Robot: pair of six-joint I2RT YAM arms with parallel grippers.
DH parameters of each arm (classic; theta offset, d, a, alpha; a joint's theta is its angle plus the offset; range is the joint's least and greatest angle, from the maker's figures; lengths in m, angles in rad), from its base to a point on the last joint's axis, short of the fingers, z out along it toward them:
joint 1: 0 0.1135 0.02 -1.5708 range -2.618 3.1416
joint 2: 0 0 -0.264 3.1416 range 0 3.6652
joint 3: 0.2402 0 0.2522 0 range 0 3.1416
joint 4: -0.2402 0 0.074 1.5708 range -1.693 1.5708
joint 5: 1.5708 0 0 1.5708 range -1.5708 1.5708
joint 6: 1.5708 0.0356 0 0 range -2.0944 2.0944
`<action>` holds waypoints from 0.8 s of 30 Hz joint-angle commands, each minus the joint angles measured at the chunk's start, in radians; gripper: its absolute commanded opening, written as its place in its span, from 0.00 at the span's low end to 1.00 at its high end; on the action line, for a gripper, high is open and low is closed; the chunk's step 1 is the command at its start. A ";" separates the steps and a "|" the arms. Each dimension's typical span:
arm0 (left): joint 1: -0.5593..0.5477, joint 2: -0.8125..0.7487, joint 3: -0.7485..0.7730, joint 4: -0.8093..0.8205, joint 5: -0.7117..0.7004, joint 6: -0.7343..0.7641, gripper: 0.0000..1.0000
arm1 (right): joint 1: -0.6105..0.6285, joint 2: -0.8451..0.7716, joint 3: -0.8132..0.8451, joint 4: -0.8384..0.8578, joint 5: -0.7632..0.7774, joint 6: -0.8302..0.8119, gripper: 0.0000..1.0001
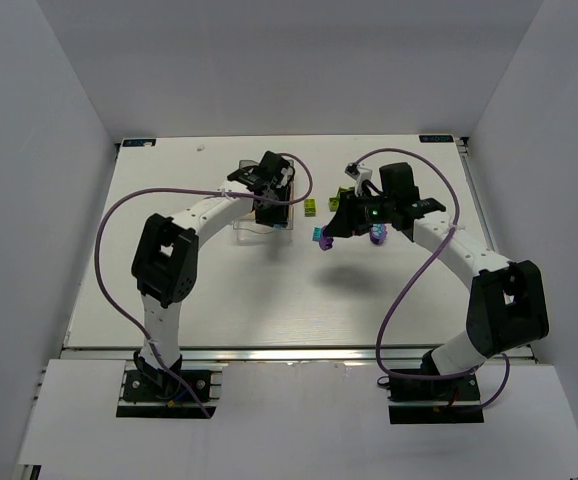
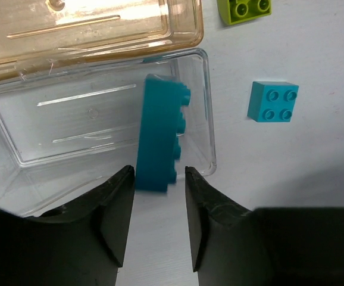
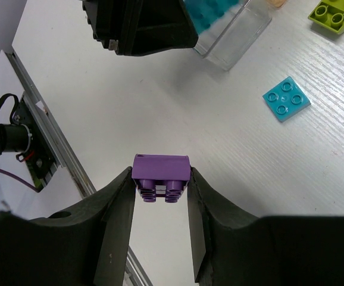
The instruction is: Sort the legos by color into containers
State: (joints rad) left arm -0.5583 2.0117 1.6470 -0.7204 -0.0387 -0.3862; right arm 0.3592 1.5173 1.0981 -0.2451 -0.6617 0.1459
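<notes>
We see left gripper (image 2: 158,179) at near wall of clear bin (image 2: 53,134), jaws narrowly apart. Long teal brick (image 2: 158,131) sits between them, most of it over bin's inside. Sliver of gap shows on one side, so we cannot tell whether grip holds. Amber bin (image 2: 100,33) touches clear bin's far side. Right gripper (image 3: 160,179) hangs above table (image 3: 249,167), jaws clamped on purple brick (image 3: 160,164). We note small cyan brick (image 2: 273,101) and lime brick (image 2: 244,9) loose on table beside bins.
</notes>
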 commanded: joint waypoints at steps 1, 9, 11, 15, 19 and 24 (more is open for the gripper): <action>0.006 -0.013 0.027 -0.004 0.002 0.009 0.51 | -0.006 -0.023 -0.004 0.012 -0.022 -0.016 0.00; 0.006 -0.028 0.052 -0.008 -0.024 0.001 0.68 | -0.005 -0.016 0.003 0.012 -0.024 -0.032 0.00; 0.008 -0.053 0.069 -0.016 -0.044 -0.009 0.64 | -0.005 0.004 0.017 0.012 -0.022 -0.035 0.00; 0.014 -0.172 0.015 0.016 -0.098 -0.055 0.28 | 0.018 0.056 0.100 0.018 0.000 -0.054 0.00; 0.032 -0.373 -0.216 0.081 -0.139 -0.121 0.14 | 0.059 0.167 0.227 0.055 0.054 -0.054 0.00; 0.044 -0.656 -0.461 0.114 -0.193 -0.235 0.56 | 0.119 0.314 0.409 0.127 0.157 -0.065 0.00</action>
State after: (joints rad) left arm -0.5240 1.4918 1.2850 -0.6369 -0.1711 -0.5266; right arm 0.4442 1.7737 1.3899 -0.2016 -0.5762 0.1032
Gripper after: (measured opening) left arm 0.522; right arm 0.421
